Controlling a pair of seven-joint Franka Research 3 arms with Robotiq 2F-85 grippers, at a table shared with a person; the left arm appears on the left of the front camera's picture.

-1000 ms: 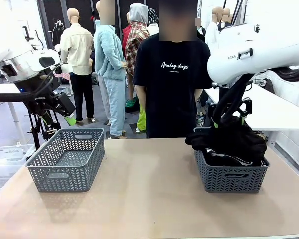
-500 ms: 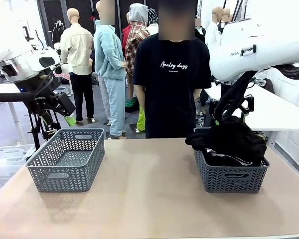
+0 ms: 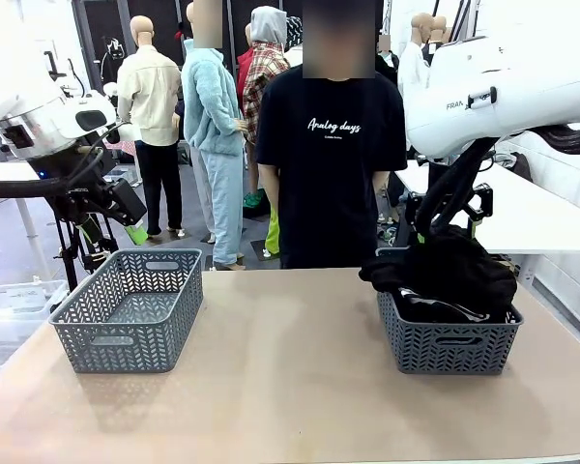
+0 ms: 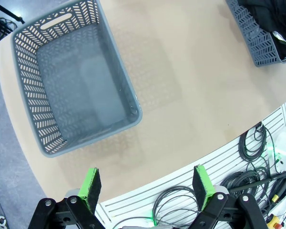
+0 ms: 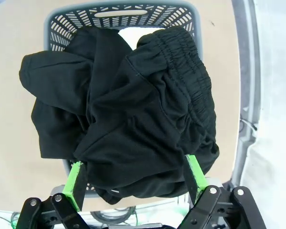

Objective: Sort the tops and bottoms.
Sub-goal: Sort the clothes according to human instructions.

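A heap of black clothes (image 5: 133, 109) fills the right grey basket (image 5: 121, 12) and spills over its rim; an elastic waistband (image 5: 193, 71) shows on top. In the front view the same heap (image 3: 445, 275) sits in that basket (image 3: 449, 348). My right gripper (image 5: 135, 181) hangs open just over the heap, its green fingers (image 5: 74, 183) flanking the near edge of the cloth. The left grey basket (image 3: 126, 338) holds nothing. My left gripper (image 4: 147, 186) is open and high above the table edge, beside that basket (image 4: 115, 57).
A person in a black T-shirt (image 3: 333, 164) stands at the far side of the table, between the two baskets. The tan tabletop (image 3: 290, 387) stretches between the baskets. Cables (image 4: 248, 162) hang below the table's near edge.
My right arm has risen slightly above the black clothes. The left arm has not moved. The person has shifted a little to the left.
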